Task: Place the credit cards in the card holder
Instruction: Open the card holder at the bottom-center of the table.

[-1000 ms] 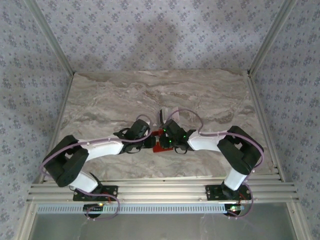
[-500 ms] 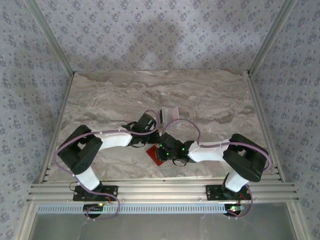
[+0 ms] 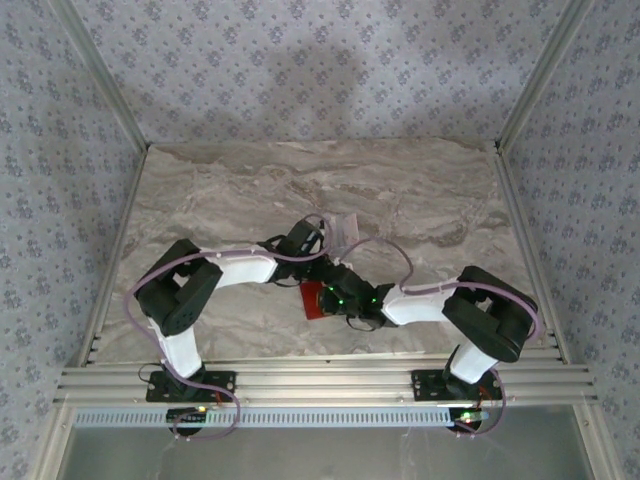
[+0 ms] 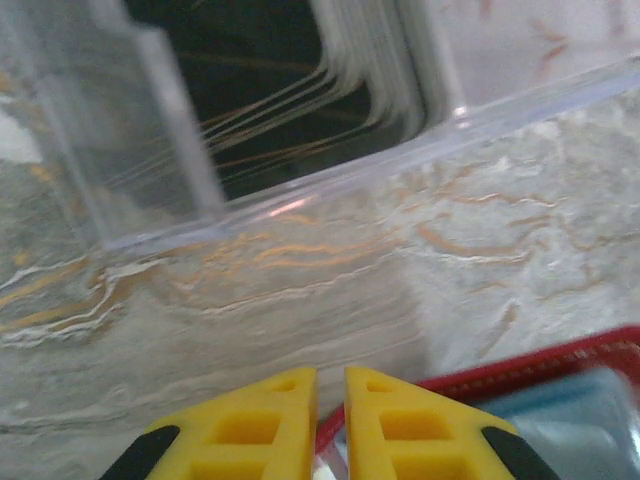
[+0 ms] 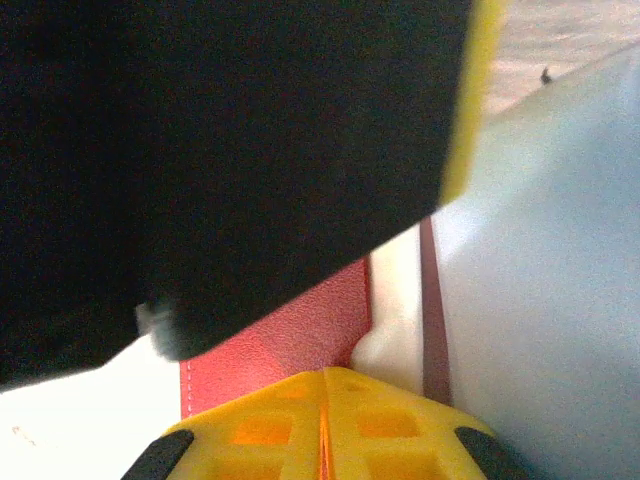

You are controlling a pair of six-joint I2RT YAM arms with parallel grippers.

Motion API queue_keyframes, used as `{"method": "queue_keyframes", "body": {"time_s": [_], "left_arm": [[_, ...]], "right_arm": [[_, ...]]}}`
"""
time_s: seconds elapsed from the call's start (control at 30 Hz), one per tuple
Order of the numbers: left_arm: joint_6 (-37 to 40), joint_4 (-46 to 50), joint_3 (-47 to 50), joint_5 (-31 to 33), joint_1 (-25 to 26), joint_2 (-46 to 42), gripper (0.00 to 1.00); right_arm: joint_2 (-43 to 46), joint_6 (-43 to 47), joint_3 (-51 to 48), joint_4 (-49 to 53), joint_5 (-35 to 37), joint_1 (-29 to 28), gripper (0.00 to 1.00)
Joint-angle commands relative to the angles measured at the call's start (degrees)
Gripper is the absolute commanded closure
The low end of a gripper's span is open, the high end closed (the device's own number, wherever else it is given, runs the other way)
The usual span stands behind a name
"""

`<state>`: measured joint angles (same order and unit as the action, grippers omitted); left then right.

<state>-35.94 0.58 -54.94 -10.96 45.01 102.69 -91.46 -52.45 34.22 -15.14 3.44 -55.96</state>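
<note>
Seems to pinch card holder with closed right end effector — left end effector nearly closed, empty, credit cards straight ahead.

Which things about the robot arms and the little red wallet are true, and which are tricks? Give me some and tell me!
1. The card holder is red. True.
2. The table is plain green. False: it is marbled grey and beige.
3. The right gripper has its yellow fingers pressed together. True.
4. The left gripper is wide open. False: its fingers are almost together, with just a thin slit between them.
5. The credit cards are stacked in a clear plastic box. True.
</note>
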Motion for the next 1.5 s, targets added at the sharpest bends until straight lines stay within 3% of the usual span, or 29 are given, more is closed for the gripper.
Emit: {"method": "queue_keyframes", "body": {"time_s": [0.0, 0.27, 0.4, 0.8, 1.17, 1.47], "left_arm": [[0.79, 2.47, -1.02, -0.9, -0.35, -4.87, 0.83], [0.2, 4.25, 4.16, 2.16, -0.33, -14.71, 0.79], [-1.53, 0.3, 10.31, 2.65, 0.23, -16.49, 0.84], [-2.45, -6.41, 11.04, 1.62, 4.03, -8.32, 0.9], [-2.85, -6.64, 10.49, 3.02, 5.69, -8.67, 0.89], [-3.26, -4.33, 10.22, 7.65, 8.08, -12.4, 0.89]], "right_arm": [[0.66, -6.61, -5.47, -4.26, 4.81, 2.1, 0.89], [-0.56, -12.48, -11.43, -14.44, 5.35, 4.26, 0.9], [0.48, -13.5, -12.5, -15.0, 6.3, 4.63, 0.9], [2.1, -12.11, -11.22, -10.35, 6.54, 4.55, 0.9], [1.39, -11.76, -10.62, -10.08, 6.07, 4.55, 0.9], [1.13, -11.52, -10.32, -9.74, 6.1, 4.64, 0.9]]}}
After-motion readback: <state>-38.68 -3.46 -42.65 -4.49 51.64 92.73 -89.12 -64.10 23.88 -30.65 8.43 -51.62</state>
